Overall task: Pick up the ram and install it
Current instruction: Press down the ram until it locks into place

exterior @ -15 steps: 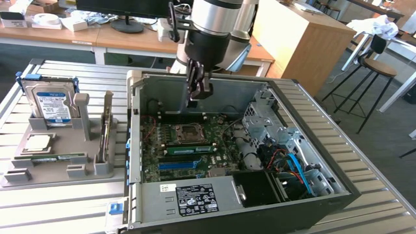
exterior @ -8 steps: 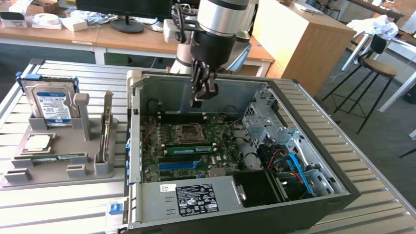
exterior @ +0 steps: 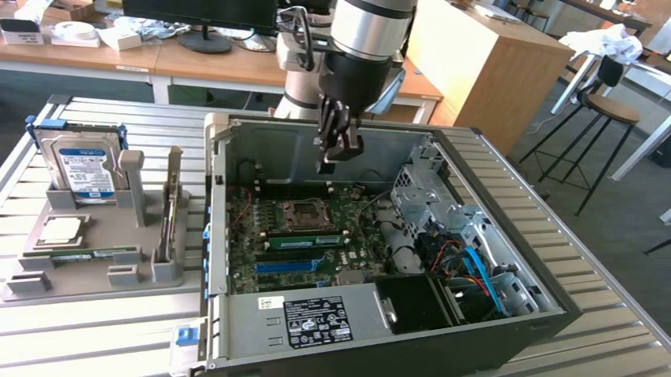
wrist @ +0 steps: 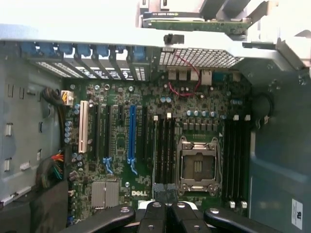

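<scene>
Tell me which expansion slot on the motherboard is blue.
The long blue expansion slot, between black slots; the white slot and the black slots differ in colour.

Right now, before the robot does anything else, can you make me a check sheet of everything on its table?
Surface: slatted metal table, carrying an open computer case and a gray holder.
Job's things: ram stands on its long edge in the holder, not yet picked up; motherboard is exposed.
Clutter: hard drive, processor chip and expansion card sit in the holder.
Grippers: gripper is shut and hangs above the case.
Cables: blue cables and red wires inside the case.
Surroundings: wooden desks and a stool.
</scene>
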Motion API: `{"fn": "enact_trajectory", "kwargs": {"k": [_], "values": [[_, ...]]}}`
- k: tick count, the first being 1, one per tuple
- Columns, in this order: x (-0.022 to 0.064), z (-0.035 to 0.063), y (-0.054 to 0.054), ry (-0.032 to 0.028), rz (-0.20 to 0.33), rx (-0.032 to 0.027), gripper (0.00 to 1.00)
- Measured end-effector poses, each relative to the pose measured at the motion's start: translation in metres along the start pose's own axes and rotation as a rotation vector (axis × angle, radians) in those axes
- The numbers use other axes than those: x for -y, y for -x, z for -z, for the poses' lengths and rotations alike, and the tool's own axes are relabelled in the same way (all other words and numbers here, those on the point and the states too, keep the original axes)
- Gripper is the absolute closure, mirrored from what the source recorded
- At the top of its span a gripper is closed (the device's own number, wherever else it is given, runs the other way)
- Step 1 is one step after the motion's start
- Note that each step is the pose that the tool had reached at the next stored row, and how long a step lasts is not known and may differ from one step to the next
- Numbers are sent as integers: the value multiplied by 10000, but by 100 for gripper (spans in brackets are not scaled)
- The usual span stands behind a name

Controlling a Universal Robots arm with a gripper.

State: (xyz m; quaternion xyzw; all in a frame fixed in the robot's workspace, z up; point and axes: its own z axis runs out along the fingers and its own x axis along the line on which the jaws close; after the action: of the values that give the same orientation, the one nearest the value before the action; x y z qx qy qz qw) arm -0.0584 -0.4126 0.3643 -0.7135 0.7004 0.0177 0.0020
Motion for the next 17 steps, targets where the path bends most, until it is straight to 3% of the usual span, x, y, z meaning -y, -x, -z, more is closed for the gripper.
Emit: {"fn": "enact_trajectory", "kwargs": {"k": [10, 17], "values": [[141, 4, -3, 0, 0, -1, 90], [142, 3, -2, 0, -1, 0, 90]]}}
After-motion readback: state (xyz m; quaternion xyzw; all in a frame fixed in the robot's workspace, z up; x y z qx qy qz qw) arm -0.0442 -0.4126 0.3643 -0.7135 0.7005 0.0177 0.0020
